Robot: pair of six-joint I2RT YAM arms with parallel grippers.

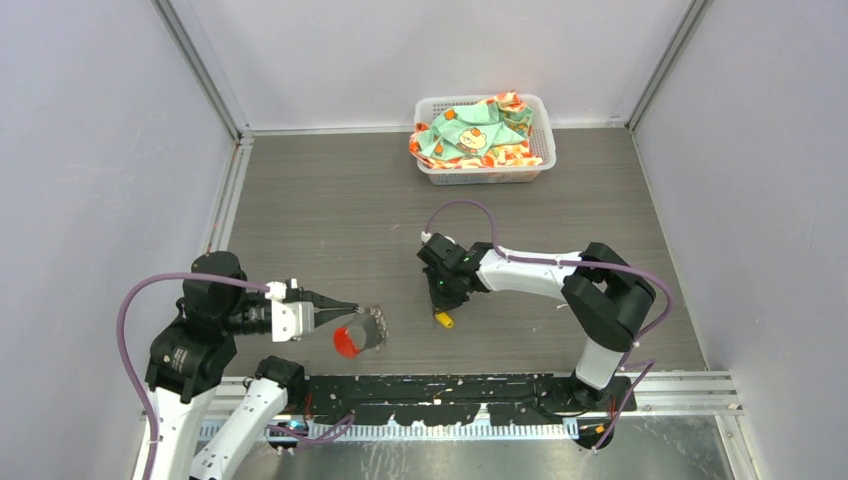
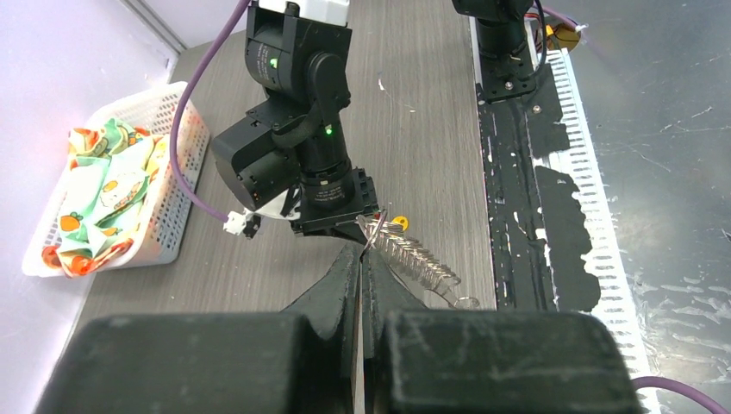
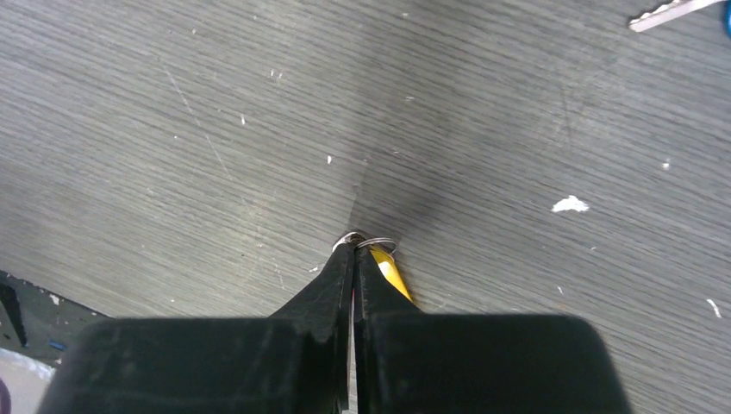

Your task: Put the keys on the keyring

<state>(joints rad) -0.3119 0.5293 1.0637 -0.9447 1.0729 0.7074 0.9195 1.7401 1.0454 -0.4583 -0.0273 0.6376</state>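
We see the left pincer [image 1: 352, 306] shut tight on the keyring [image 2: 414, 259] toward the near left of the worktop [image 1: 330, 200]. Its tips nip the thin ring, the chain-like bunch trails away from them, and the red tag [image 1: 347, 342] hangs just beneath. We cannot tell whether the tag touches the worktop.

The right pincer [image 1: 440, 303] points down near the middle of the worktop, somewhat toward the near edge and well apart from the left one. In its wrist view we see its jaws drawn almost together on the metal end of the yellow key [image 3: 392, 276]. The small ring shows at the tips and the yellow tag lies flat on the worktop alongside one finger.

The blue key [image 3: 672, 10] lies on the worktop apart from this. We catch only its blade and a speck of blue at the frame's edge.

A white basket [image 1: 540, 110] with a patterned cloth [image 1: 470, 135] stands at the far edge.
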